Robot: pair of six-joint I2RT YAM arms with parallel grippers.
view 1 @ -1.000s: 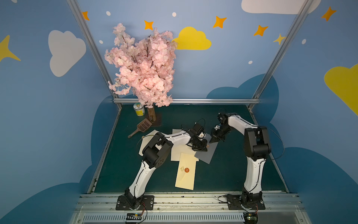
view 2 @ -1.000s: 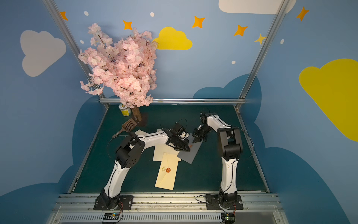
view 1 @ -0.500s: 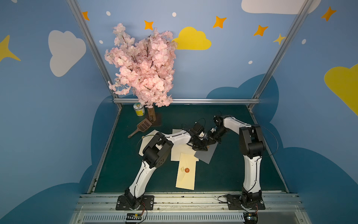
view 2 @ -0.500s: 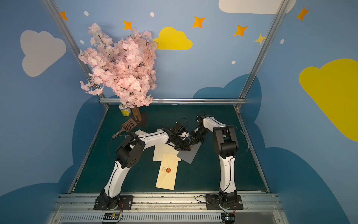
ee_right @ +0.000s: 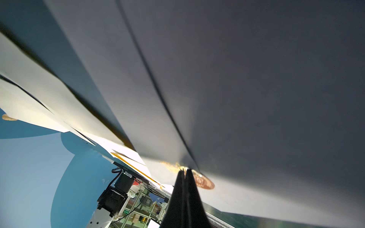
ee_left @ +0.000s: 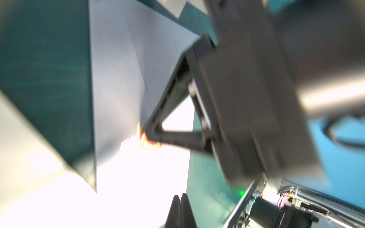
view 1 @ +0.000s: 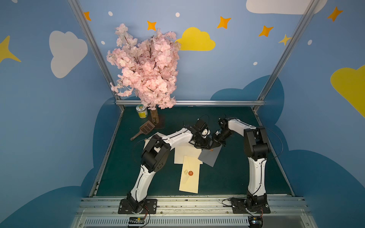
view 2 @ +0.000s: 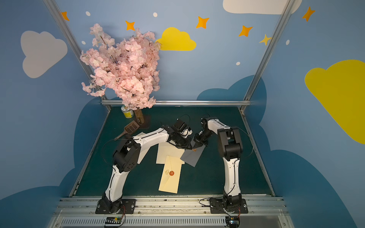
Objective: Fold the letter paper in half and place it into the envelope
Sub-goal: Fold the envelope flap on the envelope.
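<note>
Left wrist view is smeared all over — the right gripper (ee_left: 147,134) is just a dark blurry triangle, and the surface right ahead of the left gripper (ee_left: 180,197) is blown out white, so no telling which sheet it is. Each wrist view crops its own gripper at the frame edge. The orange seal (ee_right: 205,183) sits half behind the right gripper's tips. In both top views the grey envelope (view 1: 210,158) loses a corner under both grippers — contact unclear.

**Cream, Grey and Pink on Dark Green**

The surface (view 1: 227,177) is dark green. The letter paper (view 1: 185,154) is cream, as is one envelope (view 1: 189,183) with its red-orange seal (view 1: 190,173). The other envelope (view 1: 209,158) is grey, also with an orange seal. The blossom tree (view 1: 146,67) is pink. The blue wall (view 1: 237,69) shows yellow and white clouds and orange stars.
</note>
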